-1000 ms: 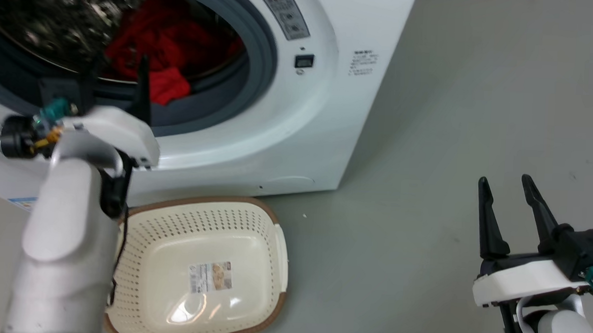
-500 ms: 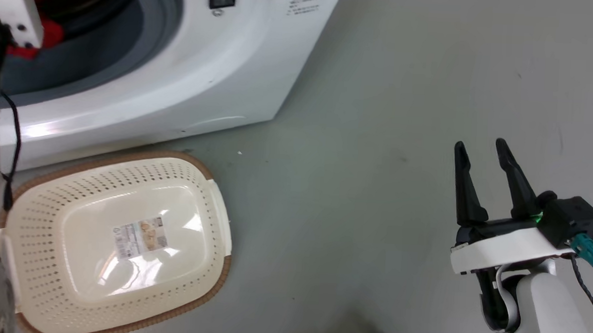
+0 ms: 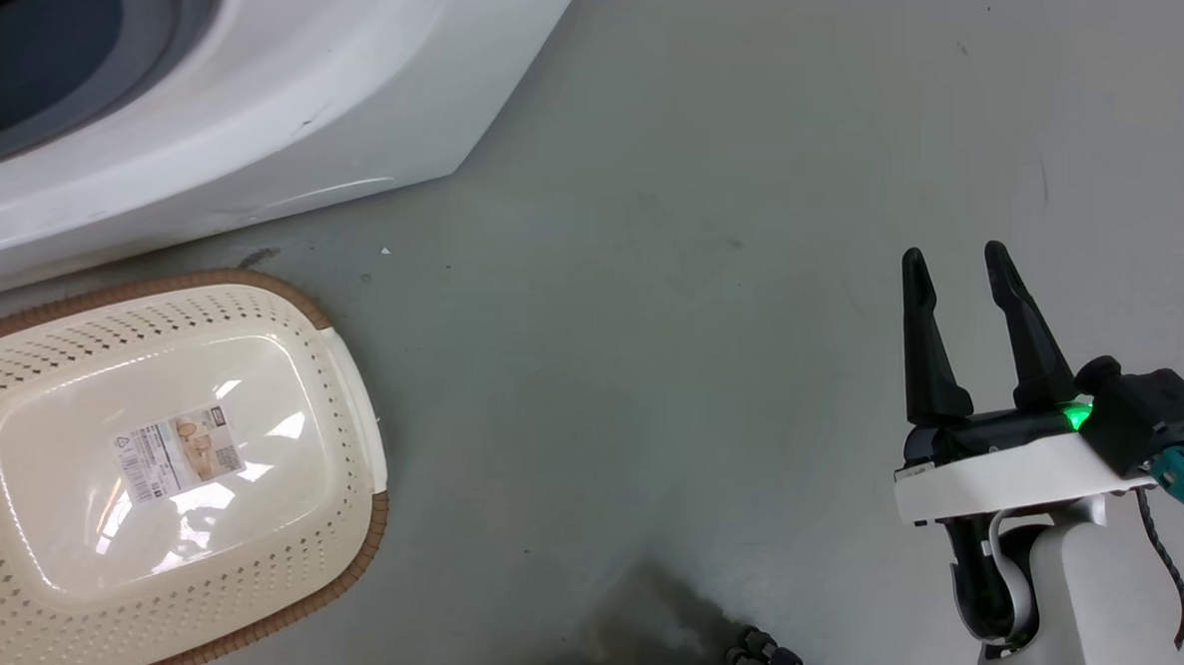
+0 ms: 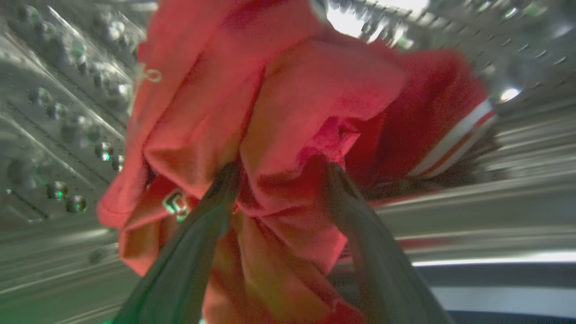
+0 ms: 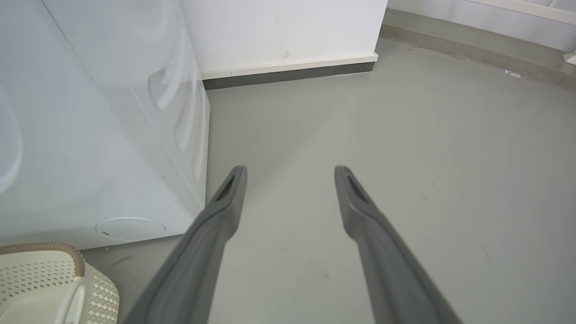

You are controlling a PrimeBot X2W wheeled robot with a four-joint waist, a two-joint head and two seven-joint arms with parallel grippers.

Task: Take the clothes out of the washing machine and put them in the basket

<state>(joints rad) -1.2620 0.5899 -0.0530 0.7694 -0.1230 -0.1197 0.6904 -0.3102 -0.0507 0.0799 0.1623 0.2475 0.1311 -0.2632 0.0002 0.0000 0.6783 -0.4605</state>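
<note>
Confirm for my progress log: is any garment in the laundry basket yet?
No, the laundry basket has a glossy floor that lies bare except for its paper label.

Inside the steel drum (image 4: 67, 112), the left gripper (image 4: 281, 173), jaws spread wide, straddles a fold of the bunched red clothes (image 4: 288, 99).

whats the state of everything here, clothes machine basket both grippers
bright red soft fabric clothes: bunched inside the steel perforated drum, not yet out
large white front-loading washing machine: opening uncovered
cream perforated plastic basket: upright on the floor, empty but for a paper label
left gripper: open, fingers either side of a red fold
right gripper: open, empty, above the floor
</note>
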